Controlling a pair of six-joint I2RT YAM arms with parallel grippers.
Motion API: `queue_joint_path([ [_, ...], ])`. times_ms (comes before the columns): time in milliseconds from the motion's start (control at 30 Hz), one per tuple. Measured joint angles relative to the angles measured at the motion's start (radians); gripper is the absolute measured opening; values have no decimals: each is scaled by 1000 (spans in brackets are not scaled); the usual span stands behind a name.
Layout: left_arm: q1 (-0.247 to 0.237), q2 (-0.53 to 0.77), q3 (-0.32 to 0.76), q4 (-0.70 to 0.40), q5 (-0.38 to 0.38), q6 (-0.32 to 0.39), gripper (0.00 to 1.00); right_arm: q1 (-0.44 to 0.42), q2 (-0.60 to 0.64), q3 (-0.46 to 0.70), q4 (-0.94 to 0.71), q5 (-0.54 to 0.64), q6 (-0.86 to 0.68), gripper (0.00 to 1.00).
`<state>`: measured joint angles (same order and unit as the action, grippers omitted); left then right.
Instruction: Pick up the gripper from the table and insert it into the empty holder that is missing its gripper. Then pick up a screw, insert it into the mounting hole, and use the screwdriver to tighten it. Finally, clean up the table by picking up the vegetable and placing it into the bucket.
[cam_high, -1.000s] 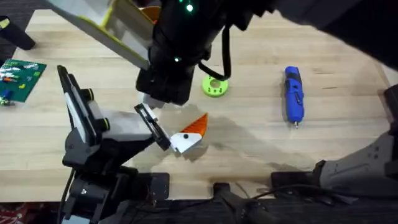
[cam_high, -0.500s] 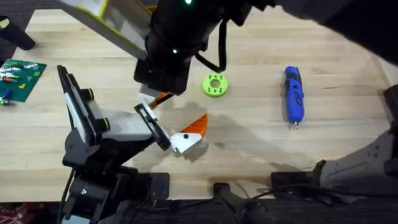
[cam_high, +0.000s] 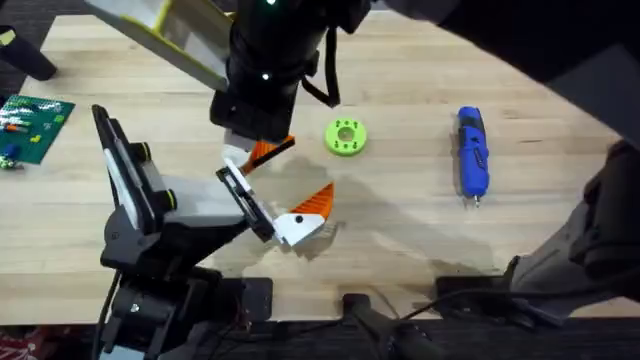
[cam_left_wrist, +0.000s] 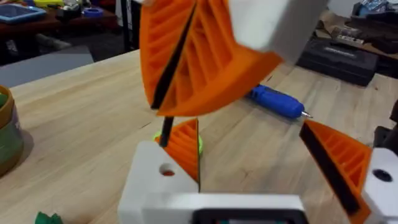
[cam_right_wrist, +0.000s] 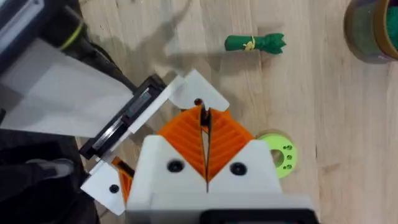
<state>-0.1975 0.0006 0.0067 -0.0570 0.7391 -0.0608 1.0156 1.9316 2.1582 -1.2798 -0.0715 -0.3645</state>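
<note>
Orange-ribbed right end effector (cam_right_wrist: 205, 146), clenched on a thin dark pin (cam_left_wrist: 166, 129), likely the screw, hangs upright directly above the white finger piece (cam_right_wrist: 186, 87), just beside the green disc (cam_high: 346, 137). Left end effector (cam_left_wrist: 249, 137) is released.

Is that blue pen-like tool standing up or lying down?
Lying down: the screwdriver rests flat on the table, metal tip toward the arms' bases.
</note>
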Motion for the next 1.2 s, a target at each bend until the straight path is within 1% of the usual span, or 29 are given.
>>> queue_joint_path([
  [300,0,0,0,0,0,0,986,-12,2,1,-23,0,-8,6],
  [667,0,0,0,0,0,0,986,-12,24,2,-26,0,-23,6],
  [1200,0,0,0,0,0,0,986,-4,24,2,-26,-5,-26,6],
])
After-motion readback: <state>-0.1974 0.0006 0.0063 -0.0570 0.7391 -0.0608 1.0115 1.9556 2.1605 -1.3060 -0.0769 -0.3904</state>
